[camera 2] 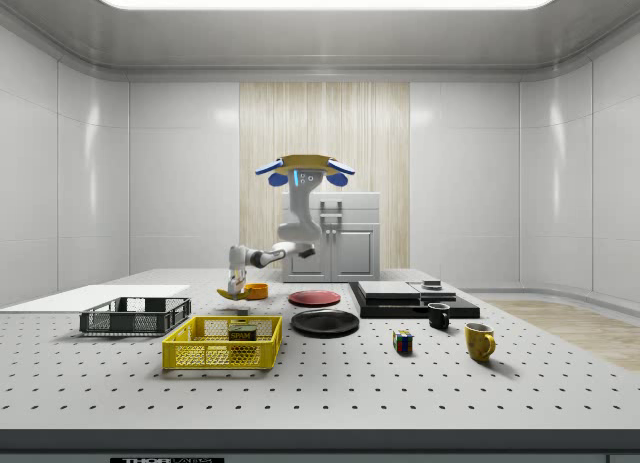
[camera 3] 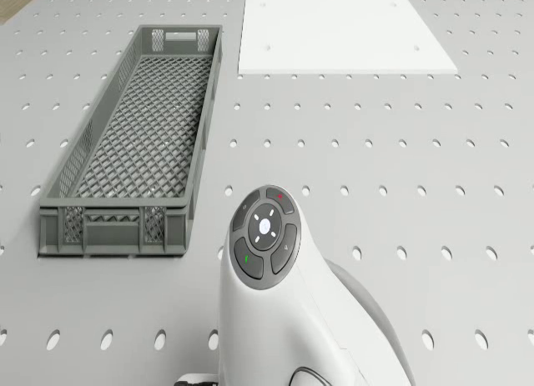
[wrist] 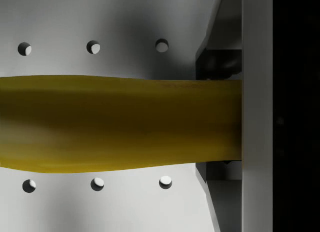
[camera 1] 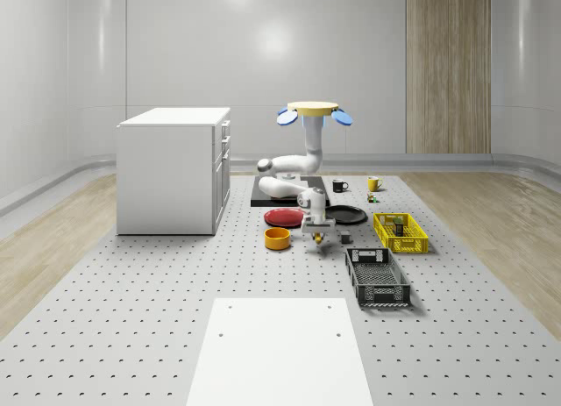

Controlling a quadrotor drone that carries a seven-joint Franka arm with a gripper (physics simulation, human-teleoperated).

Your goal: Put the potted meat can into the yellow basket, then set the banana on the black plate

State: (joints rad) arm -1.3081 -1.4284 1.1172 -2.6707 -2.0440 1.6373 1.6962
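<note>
My drone point(camera 1: 314, 109) hovers over the table past the black plate point(camera 1: 345, 215), and my gripper point(camera 1: 317, 238) squeezes the banana point(wrist: 120, 124) just above the table so I can carry it there, since the potted meat can point(camera 2: 242, 334) already sits in the yellow basket point(camera 1: 401, 232).

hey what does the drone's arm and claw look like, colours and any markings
The arm is glossy white with rounded segments and grey joints, hanging from a drone with a yellow disc top and blue rotors. Its wrist carries a dark grey round button pad with small red and green marks. The claw is white and grey, boxy.
</note>
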